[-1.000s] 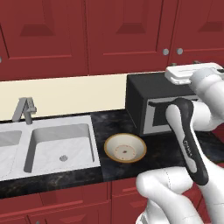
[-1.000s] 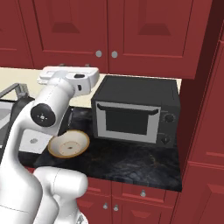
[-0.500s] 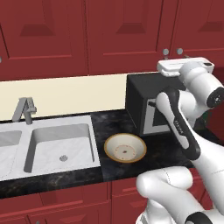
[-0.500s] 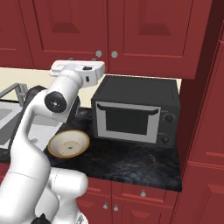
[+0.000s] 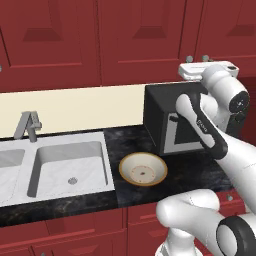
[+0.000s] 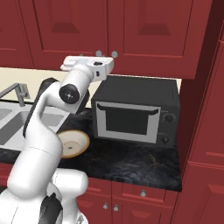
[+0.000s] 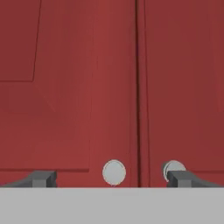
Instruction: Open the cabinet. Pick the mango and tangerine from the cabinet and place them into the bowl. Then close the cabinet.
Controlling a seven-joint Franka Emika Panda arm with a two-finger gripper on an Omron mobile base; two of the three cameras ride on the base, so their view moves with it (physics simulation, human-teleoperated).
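— Where is your gripper [image 7: 111, 179] right now?

— Up high in front of the cabinet [image 7: 87, 87], facing its two closed doors square on. In my hand view the seam between the doors runs straight up the middle, and two small round silver knobs sit low on either side of it — the left knob [image 7: 114, 172] between my finger tips, the right knob [image 7: 173, 169] just behind my right tip.

— Are the fingers [image 7: 41, 178] closed on anything?

— No. They stand wide apart and hold nothing; the left knob is in the gap between them, and I cannot tell whether I touch either knob.

— And from the base?

— In the left base view my hand [image 5: 207, 71] sits just under the two knobs [image 5: 196, 59], above the black microwave [image 5: 175, 120]. In the right base view the same hand [image 6: 87, 64] is level with the lower edge of the cabinet [image 6: 131, 35], the knobs just above it.

— The bowl?

— The bowl [image 5: 143, 169] rests on the dark counter [image 5: 120, 140], between the sink [image 5: 65, 165] on its left and the microwave on its right, nearer to me than the microwave's front. It holds nothing I can see. In the right base view the bowl [image 6: 72, 143] is partly behind my arm.

— The mango and tangerine?

— The doors are shut, so I cannot tell where the fruit lies.
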